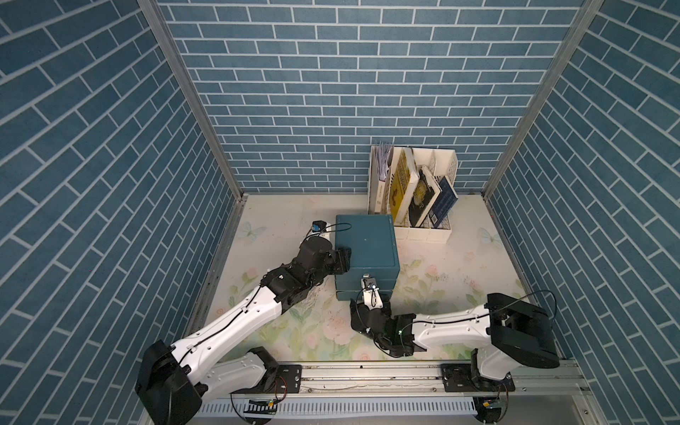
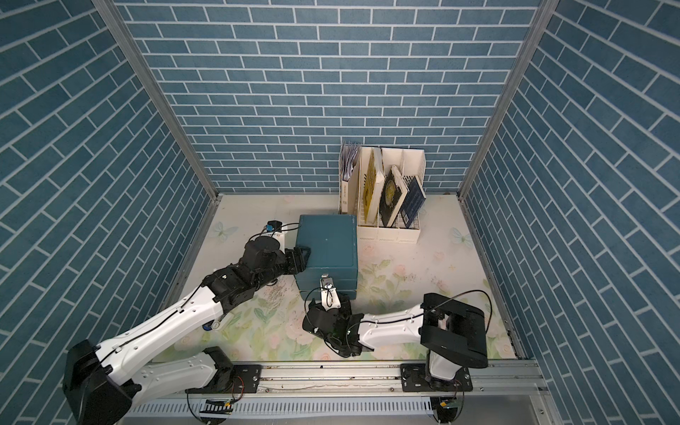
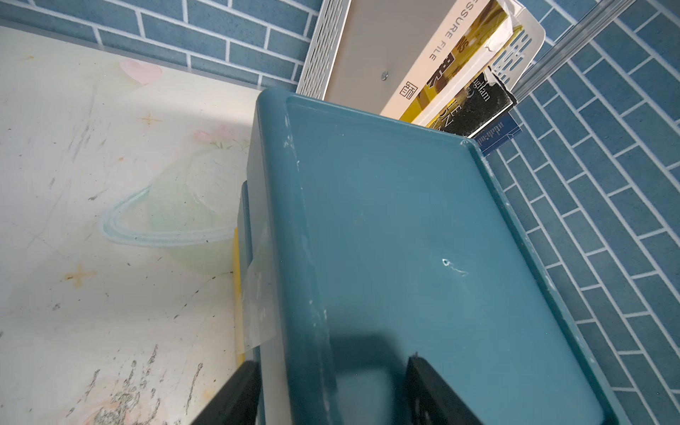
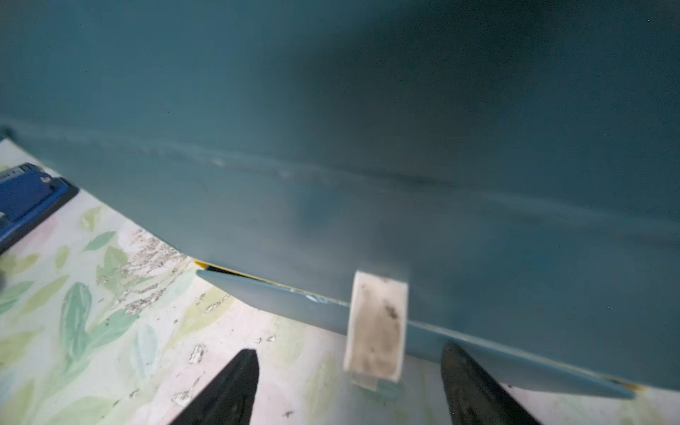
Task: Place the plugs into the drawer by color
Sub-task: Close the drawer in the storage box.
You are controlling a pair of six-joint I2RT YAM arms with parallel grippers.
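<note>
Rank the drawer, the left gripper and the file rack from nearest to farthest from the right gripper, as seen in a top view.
1. drawer: directly in front of the right gripper.
2. left gripper: at the drawer's left side.
3. file rack: behind the drawer, farthest back.

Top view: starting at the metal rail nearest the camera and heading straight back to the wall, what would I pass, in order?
Metal rail → right gripper → dark teal drawer cabinet → white file rack of books → blue brick back wall.
</note>
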